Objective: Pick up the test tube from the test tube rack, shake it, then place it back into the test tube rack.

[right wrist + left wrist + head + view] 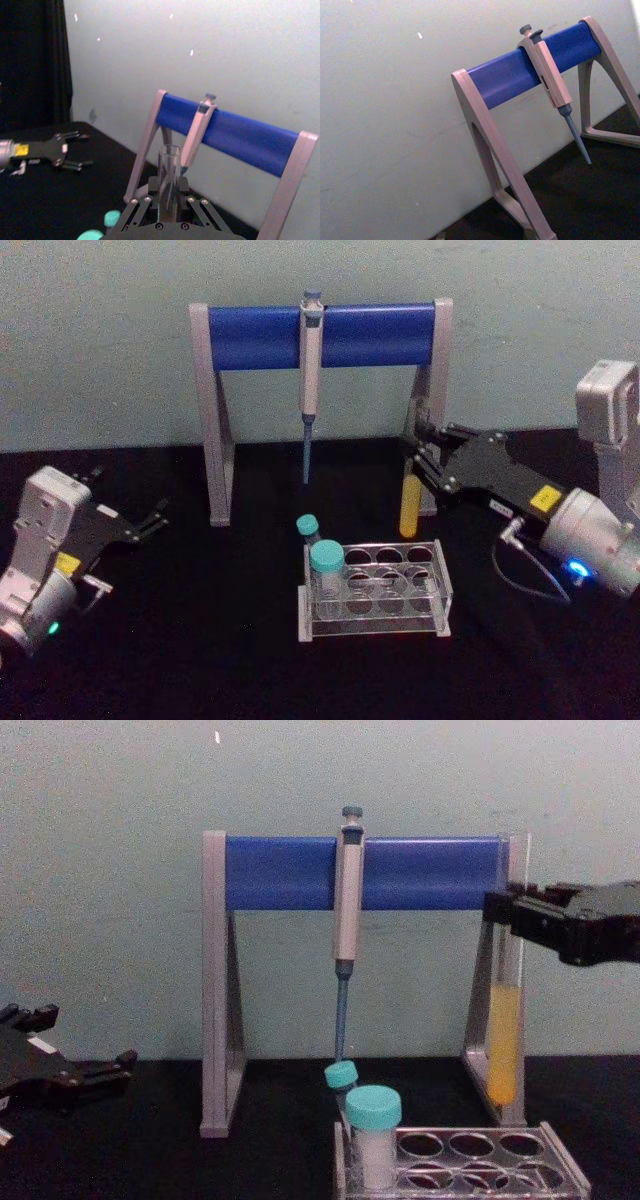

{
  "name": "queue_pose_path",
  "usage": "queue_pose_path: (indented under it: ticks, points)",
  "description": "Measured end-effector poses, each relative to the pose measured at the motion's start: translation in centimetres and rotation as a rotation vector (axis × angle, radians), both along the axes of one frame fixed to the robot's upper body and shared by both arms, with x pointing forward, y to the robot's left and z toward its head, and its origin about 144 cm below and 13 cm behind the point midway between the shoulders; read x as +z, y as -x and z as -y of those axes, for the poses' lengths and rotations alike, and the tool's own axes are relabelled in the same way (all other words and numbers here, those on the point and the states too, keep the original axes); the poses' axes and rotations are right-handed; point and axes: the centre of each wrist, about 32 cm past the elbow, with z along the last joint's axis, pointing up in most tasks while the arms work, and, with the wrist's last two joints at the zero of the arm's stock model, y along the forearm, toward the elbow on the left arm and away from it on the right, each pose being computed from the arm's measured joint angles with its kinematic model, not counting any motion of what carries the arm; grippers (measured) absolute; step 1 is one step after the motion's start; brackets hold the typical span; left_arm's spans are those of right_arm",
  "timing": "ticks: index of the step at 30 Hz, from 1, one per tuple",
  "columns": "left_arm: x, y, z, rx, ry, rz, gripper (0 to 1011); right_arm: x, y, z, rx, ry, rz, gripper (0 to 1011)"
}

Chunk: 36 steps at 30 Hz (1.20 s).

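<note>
Chest view, we see the test tube (503, 1040) upright, mouth up, just above the right rear of the test tube rack (572, 1170), right gripper (508, 920) reaching level, closed on the tube's top, left gripper (82, 149) parked left, fingers apart.

The clear test tube (504, 1020) holds yellow-orange liquid (409, 512), the pipette stand (260, 337) is blue and grey.

Head high, chest low, both facing pipette stand (250, 337)

We see a grey-and-blue pipette stand (250, 337) on the black table (200, 640), a pipette (311, 370) hanging from its bar, and before it a wide teal-capped container (326, 570) beside a small teal-capped tube (308, 528).
</note>
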Motion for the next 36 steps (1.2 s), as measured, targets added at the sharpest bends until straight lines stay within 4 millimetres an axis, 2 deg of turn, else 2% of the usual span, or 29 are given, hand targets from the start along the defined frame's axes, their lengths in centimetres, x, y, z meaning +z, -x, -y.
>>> queue_pose_path:
  ticks: [10, 23, 36]
  points:
    - [0.0, 0.0, 0.0, 0.000, 0.000, 0.000, 1001, -0.3, 1.2, -0.4, 0.071, -0.013, -0.054, 232]
    - [0.0, 0.0, 0.0, 0.000, 0.000, 0.000, 1001, -1.4, -1.2, -2.4, 0.089, -0.127, 0.015, 232]
    - [0.0, 0.0, 0.0, 0.000, 0.000, 0.000, 1001, -1.2, -2.0, -2.1, -0.003, -0.090, 0.059, 232]
